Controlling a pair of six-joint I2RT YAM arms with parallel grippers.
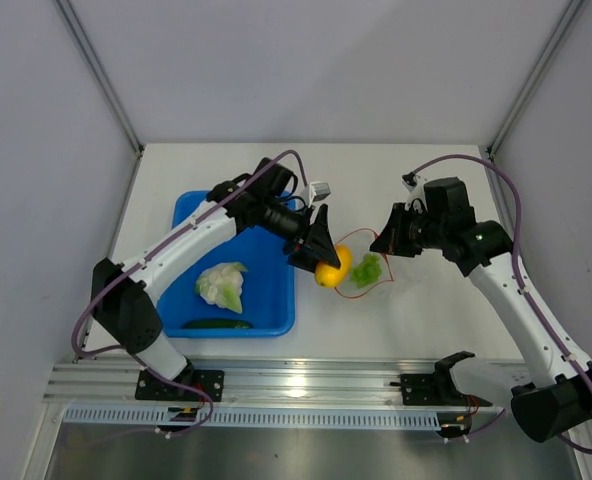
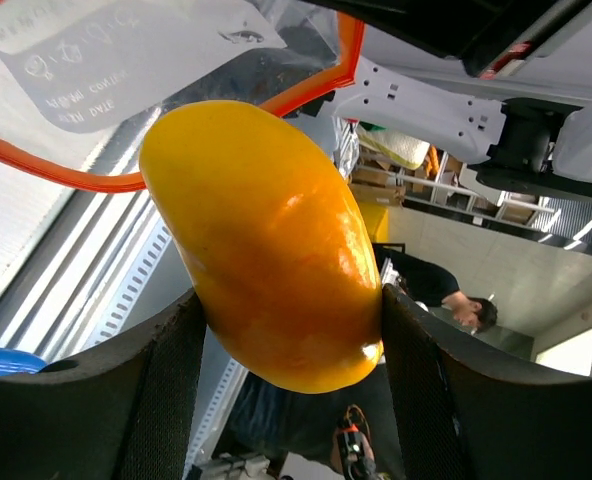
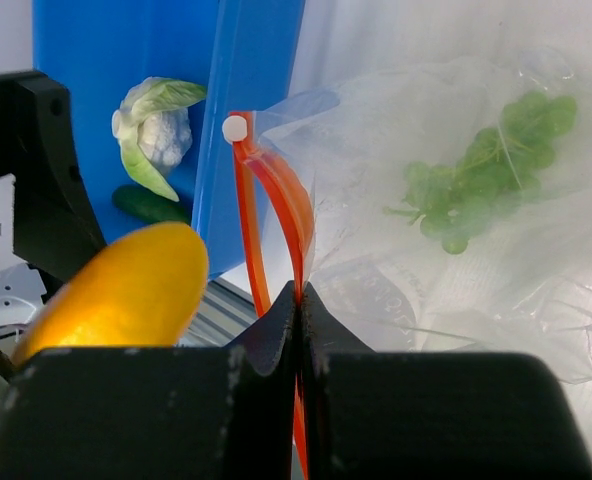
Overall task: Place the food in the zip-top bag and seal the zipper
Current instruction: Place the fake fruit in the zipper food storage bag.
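My left gripper [image 1: 321,262] is shut on the orange-yellow fruit [image 1: 333,267], holding it at the open mouth of the clear zip-top bag [image 1: 368,270]. The fruit fills the left wrist view [image 2: 266,240], with the orange-red zipper [image 2: 66,170] behind it. My right gripper [image 1: 388,244] is shut on the zipper strip [image 3: 298,260] and holds the mouth up. The green grape bunch [image 3: 476,170] lies inside the bag. The cauliflower [image 1: 222,285] and the dark green cucumber [image 1: 216,324] lie in the blue tray [image 1: 191,210].
The blue tray stands left of the bag, its edge [image 3: 246,130] close to the bag's mouth. A metal rail [image 1: 306,385] runs along the table's near edge. White walls enclose the table on three sides.
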